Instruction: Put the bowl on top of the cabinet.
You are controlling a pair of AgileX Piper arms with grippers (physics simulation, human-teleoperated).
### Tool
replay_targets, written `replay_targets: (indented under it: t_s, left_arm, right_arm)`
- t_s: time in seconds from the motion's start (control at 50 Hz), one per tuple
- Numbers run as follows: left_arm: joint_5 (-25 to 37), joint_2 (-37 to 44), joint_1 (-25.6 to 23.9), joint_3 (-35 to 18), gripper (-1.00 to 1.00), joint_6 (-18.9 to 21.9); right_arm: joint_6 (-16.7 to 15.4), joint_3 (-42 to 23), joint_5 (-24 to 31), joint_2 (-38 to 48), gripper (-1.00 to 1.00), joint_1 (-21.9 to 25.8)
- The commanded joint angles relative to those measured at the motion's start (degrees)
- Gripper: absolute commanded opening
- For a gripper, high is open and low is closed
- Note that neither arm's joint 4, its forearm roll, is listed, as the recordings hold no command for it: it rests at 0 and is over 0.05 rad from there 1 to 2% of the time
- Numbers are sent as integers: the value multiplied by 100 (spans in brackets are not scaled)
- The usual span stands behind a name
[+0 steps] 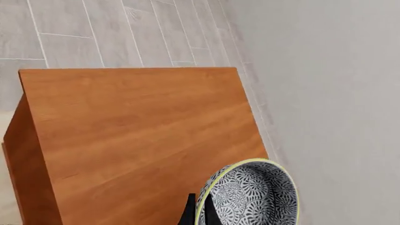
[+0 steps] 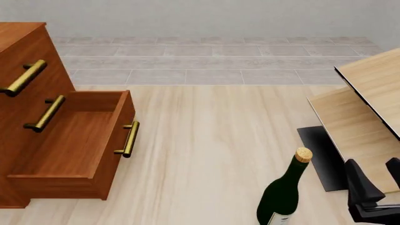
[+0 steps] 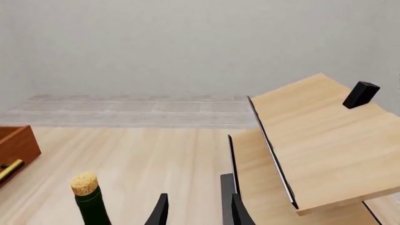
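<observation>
In my left wrist view, nearest to the camera, my left gripper [image 1: 198,213] shows only as two dark fingertips at the bottom edge, closed on the rim of the bowl [image 1: 250,194]. One tip sits outside the wall and one inside. The bowl is at the lower right of that frame, tilted, so its mouth faces partly toward the camera and I see the black-and-white pattern inside and the thin yellowish rim. It has no long axis, being round; its opening does not point straight up now.

I judge the bowl is ceramic: stiff, smooth, a little slippery and breakable, not heavy. A pinch on the rim is a workable hold, but it can swing there, so I should level it before letting go.

Behind the bowl lies the flat top of the cabinet [image 1: 144,136], filling the middle and left of the frame, with the tiled floor beyond.

In the front view, my right gripper [image 2: 375,190] is at the lower right, fingers apart and holding nothing, beside the wine bottle [image 2: 284,197]. The cabinet stands at the left with one drawer [image 2: 75,145] pulled out.
</observation>
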Motion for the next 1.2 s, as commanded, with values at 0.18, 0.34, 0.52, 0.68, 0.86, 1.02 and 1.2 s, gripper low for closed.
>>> replay_targets:
  t_s: [0.18,0.34,0.52,0.68,0.86,1.02,1.2]
  left_arm:
    - [-457,184,-59,448,-100,-274]
    - [-562,217,-61,559,-100,-342]
    - [-650,257,-145,641,-100,-382]
    - [-667,223,-176,618,100,-372]
    - [-647,220,-274,529,100,-424]
    - [-572,226,-318,362,100,-432]
    - [-429,155,-295,187,100,-438]
  right_arm:
    - [-81,0,-151,159,100,-2]
    - [-85,0,-44,47,100,-5]
    - [-105,0,-58,59,100,-9]
    - [-105,0,-27,24,100,-7]
    - [-95,0,-28,31,100,13]
    - [-94,0,-82,83,100,13]
    - [-92,0,-76,73,100,10]
